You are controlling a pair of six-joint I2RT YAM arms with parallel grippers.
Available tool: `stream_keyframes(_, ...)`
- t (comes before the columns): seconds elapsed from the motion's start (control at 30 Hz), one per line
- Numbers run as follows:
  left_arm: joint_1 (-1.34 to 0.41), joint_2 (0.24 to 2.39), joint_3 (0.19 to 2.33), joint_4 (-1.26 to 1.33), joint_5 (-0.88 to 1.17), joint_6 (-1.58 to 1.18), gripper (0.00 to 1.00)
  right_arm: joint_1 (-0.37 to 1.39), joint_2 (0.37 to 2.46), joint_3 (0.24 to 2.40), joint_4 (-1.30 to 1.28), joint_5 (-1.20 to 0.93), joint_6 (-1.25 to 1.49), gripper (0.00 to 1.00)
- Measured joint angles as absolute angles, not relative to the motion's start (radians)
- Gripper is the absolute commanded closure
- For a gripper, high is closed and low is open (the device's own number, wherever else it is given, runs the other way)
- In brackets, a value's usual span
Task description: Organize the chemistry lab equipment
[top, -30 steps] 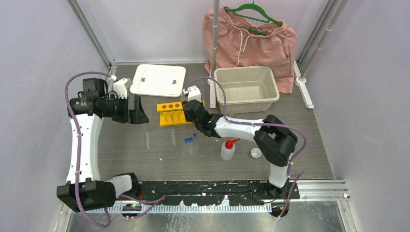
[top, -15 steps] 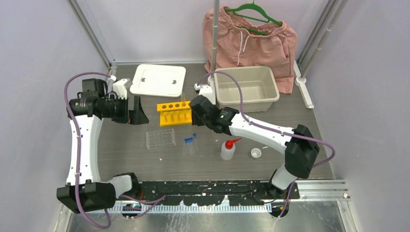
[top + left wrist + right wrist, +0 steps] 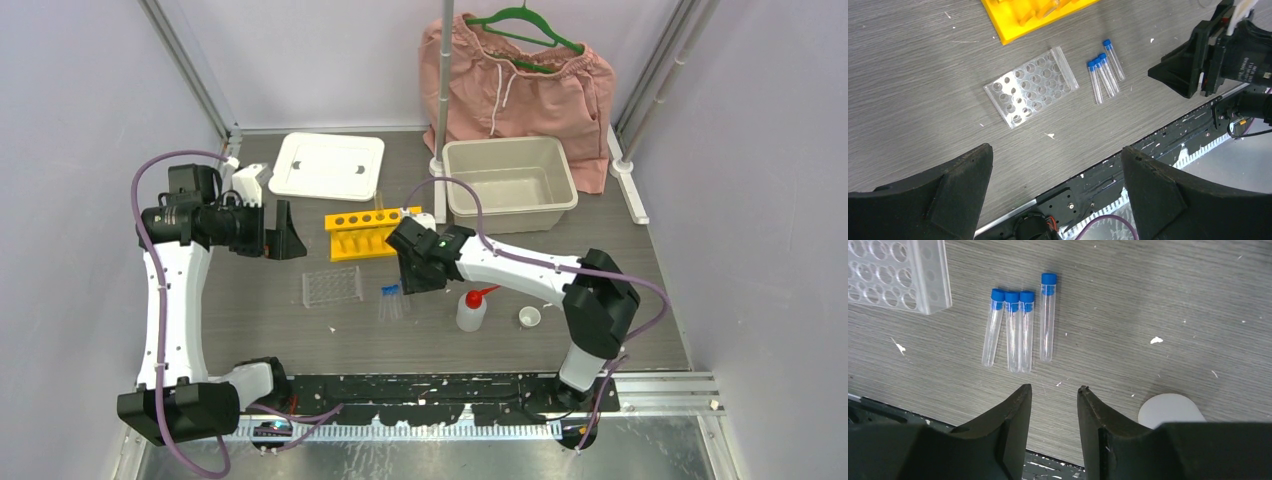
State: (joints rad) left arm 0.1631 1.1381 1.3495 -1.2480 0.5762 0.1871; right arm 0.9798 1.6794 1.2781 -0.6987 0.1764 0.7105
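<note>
Blue-capped tubes (image 3: 1013, 330) beside clear rack (image 3: 898, 275); squeeze bottle (image 3: 470, 312) near.

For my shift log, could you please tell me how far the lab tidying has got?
Little looks done: four blue-capped tubes lie loose beside the empty clear rack. The right gripper hovers above them, jaws empty; left gripper open. Tubes, squeeze bottle, cup remain.

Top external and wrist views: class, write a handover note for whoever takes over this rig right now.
Left hand: wide open, empty, held high.
Right hand: narrowly open, empty, aimed at four blue-capped tubes lying beside the clear rack.
Done: nothing racked there; every hole is empty.
Yellow rack sits behind it; squeeze bottle and white cup stand loose to the right.
Left to do: rack the tubes, then tidy bottle and cup.
</note>
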Motion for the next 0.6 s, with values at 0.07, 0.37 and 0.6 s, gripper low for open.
stream_keyframes(0.07,0.163,1.138,1.349,-1.249,0.576,0.187,0.0,0.98,1.708,1.294,-0.714,0.162,0.715,0.55)
stream_keyframes(0.37,0.163,1.143,1.349,-1.279,0.576,0.203,0.0,0.973,1.821,1.324,-0.715,0.163,0.714,0.61)
stream_keyframes(0.6,0.163,1.142,1.349,-1.298,0.576,0.222,0.0,0.962,1.887,1.39,-0.678,0.164,0.712,0.61)
